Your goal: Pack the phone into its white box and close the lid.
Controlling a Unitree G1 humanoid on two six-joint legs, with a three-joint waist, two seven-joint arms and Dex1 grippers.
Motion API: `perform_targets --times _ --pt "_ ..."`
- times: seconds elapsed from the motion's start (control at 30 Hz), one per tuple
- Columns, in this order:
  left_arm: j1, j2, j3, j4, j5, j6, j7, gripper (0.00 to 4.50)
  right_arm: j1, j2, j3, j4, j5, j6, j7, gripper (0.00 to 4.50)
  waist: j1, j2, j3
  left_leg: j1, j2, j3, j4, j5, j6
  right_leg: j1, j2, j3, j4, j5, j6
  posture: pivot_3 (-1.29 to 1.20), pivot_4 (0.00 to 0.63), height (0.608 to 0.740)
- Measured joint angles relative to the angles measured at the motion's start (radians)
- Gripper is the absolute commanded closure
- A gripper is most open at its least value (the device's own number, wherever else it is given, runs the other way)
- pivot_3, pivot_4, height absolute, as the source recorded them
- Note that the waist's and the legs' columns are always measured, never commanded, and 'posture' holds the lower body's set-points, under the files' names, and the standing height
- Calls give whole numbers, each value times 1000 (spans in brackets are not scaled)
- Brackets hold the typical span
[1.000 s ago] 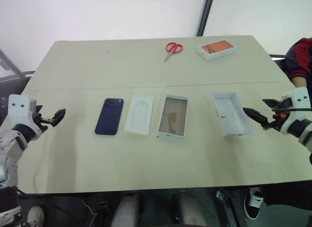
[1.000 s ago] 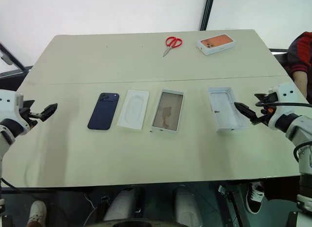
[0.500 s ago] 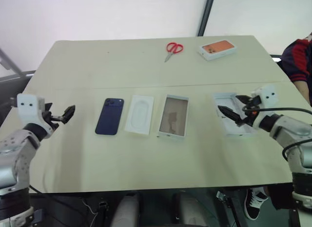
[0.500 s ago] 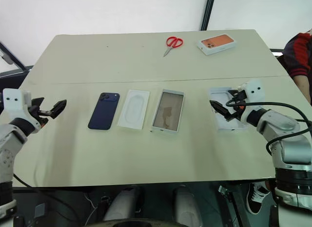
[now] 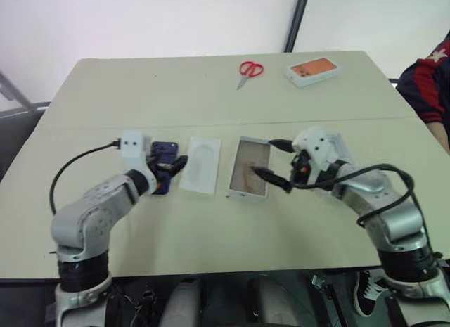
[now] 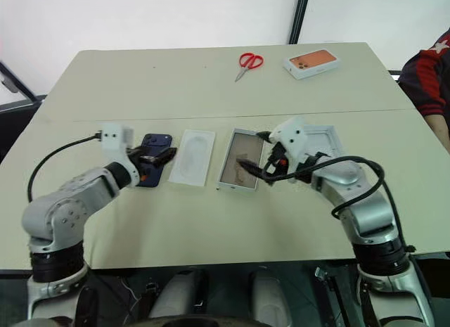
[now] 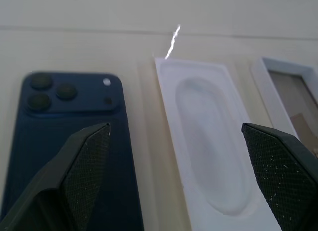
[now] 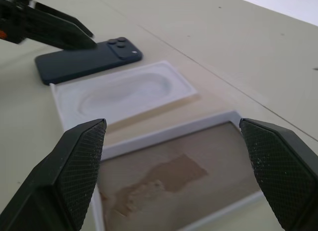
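The phone (image 6: 150,169) is seen lying flat, back up, left of centre in the head frame, its long axis running from the near desk edge toward the far one, camera bump at the far end. The left claw (image 6: 156,157) is held directly over its far half, fingers spread wide and empty, no contact seen; in the left wrist view one finger (image 7: 74,176) is set over the phone's back, the other over the flat white insert (image 6: 192,157) just beside it.

The white box (image 6: 242,159), tan floor up, is found right of the insert, parallel to the phone. The right claw (image 6: 256,160) is poised over it, wide open, empty. The lid (image 6: 329,140) is largely hidden behind that arm, upper right of centre.

The left arm is judged plainly nearer; the grip should be taken across the phone's short width.
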Motion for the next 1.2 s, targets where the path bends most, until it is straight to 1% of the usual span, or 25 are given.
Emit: perform_targets --times 0.1,0.33,0.53,0.63,0.83,0.87,1.07,1.2 --pt "-84 -71 37 37 -9 107 62 54 11 6 18 -28 -1 13 -9 0 3 0 0 0 -1 0 1 0 0 0 0 -1 0 0 0 0 150 740" --pt "-176 -101 53 142 11 314 86 54 37 -4 12 -36 -1 26 -14 0 -1 -1 0 0 -2 -1 0 0 0 0 1 -1 0 0 0 0 150 740" --pt "-237 -110 70 198 24 381 59 54 40 -7 10 -66 -1 35 -27 0 0 -1 0 0 -2 0 0 1 -1 0 0 -1 0 0 0 0 150 740" --pt "-242 -105 69 221 22 381 56 854 47 -10 10 -77 -1 41 -30 0 0 -1 0 0 -2 -1 0 1 -2 0 0 -1 0 0 0 0 150 740" --pt "-243 -107 78 251 36 381 62 4010 52 -10 10 -92 -1 45 -32 0 0 -1 0 0 -2 -1 0 1 -2 0 0 -1 0 0 0 0 150 740" --pt "-243 -109 81 251 41 381 61 4451 52 -10 10 -93 -1 45 -32 0 1 -1 0 0 -2 -1 0 1 -2 0 0 -1 0 0 0 0 150 740" --pt "-255 -130 124 243 61 364 57 4451 54 -23 10 -94 -1 45 -28 0 0 -1 0 0 -2 -1 0 1 -2 0 0 -1 0 0 0 0 150 740" --pt "-303 -178 255 244 60 359 58 4451 63 -45 9 -94 -4 45 -15 0 1 -1 0 0 -2 0 0 1 -1 0 0 -1 0 0 0 0 150 740"
